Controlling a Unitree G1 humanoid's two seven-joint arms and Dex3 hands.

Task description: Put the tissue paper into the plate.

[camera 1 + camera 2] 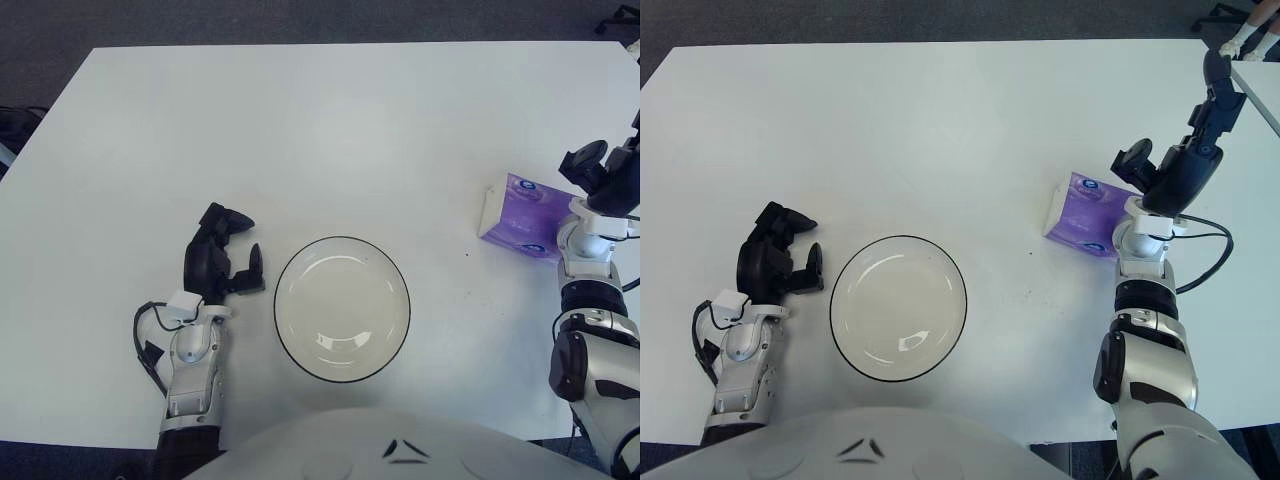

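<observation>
Left eye view: an empty white plate (342,308) with a dark rim sits near the table's (300,130) front edge, within reach of both arms, while the purple tissue pack (528,215) lies well apart to its right, not yet lifted. The right hand (604,172) hovers at the pack's far right end, one dark finger raised above it (contact cannot be judged here). The left hand (220,256) shows just left of the plate, fingers loosely curled around nothing

Right eye view: the right forearm rises steeply from the wrist, its thumb near the pack's edge, its other fingers pointing away to the back right and closed on nothing, apparently poised for a grasp
</observation>
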